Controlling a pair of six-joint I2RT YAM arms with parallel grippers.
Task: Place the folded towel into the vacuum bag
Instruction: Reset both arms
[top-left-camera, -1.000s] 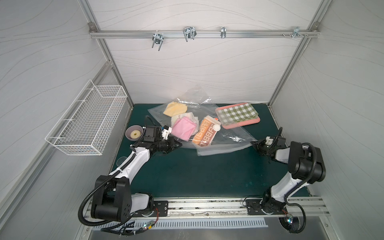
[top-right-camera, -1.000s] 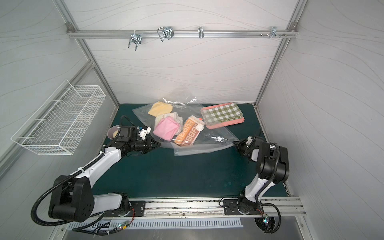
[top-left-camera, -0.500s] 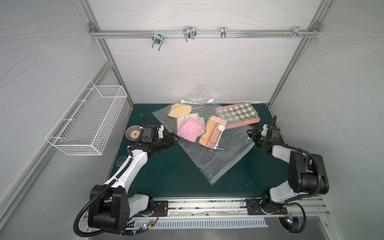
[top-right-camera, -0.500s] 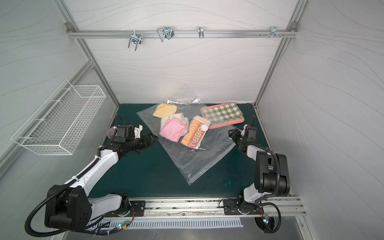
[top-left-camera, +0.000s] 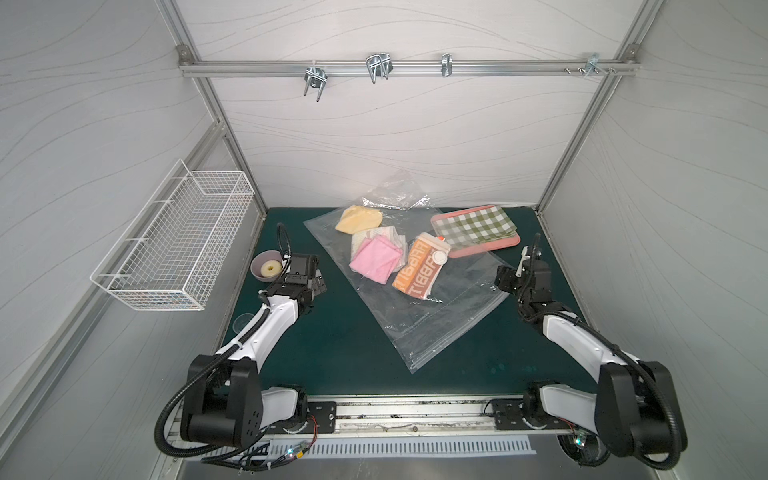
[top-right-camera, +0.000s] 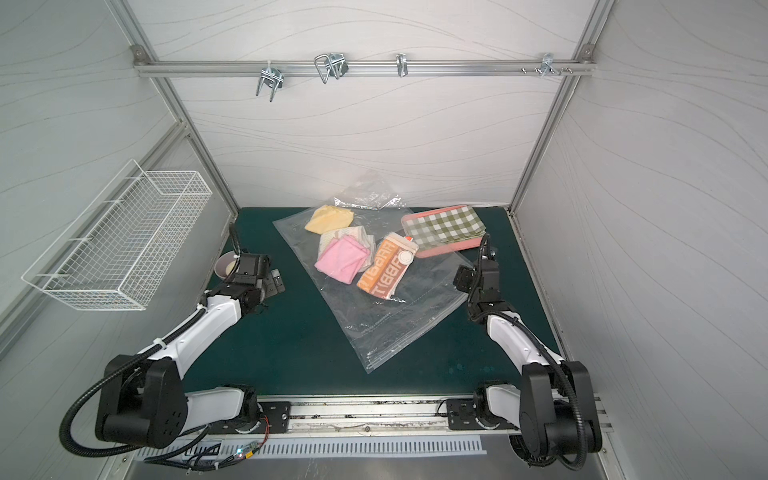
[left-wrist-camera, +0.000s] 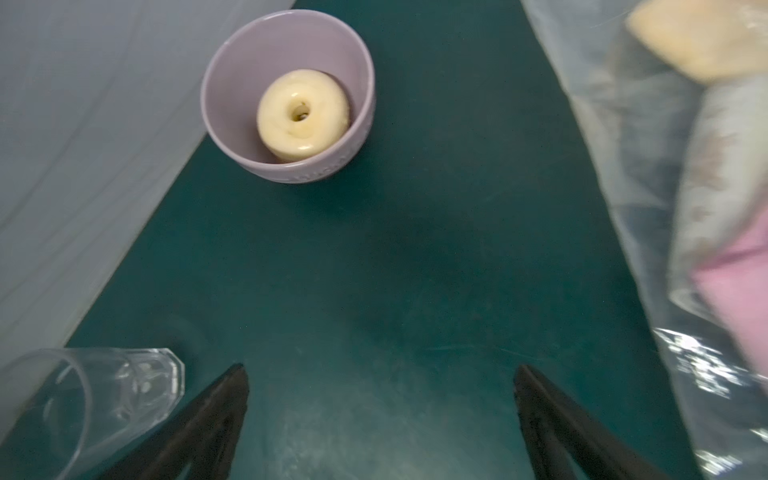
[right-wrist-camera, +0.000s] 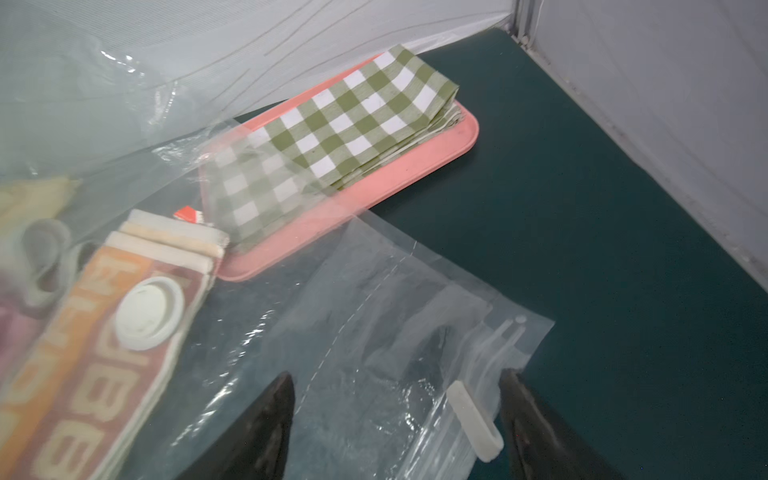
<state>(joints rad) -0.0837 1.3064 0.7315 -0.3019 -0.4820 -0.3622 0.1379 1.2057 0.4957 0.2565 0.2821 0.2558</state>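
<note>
Both stood open and empty: the left pincer over bare table, the right pincer straddling the zip corner of the vacuum bag, with the white slider clip just inside one jaw. The folded orange towel, lettered "RABBIT", lay ahead of the right pincer, seemingly inside the bag under its round valve. Closing there could pinch the loose film and drag the bag — towels might then slide out.

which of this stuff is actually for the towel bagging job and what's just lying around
For the job: vacuum bag, its slider clip, the orange lettered towel and pink towel inside it.
Lying about: pink tray, green checked cloth, purple bowl, wire basket, clear cup.
</note>
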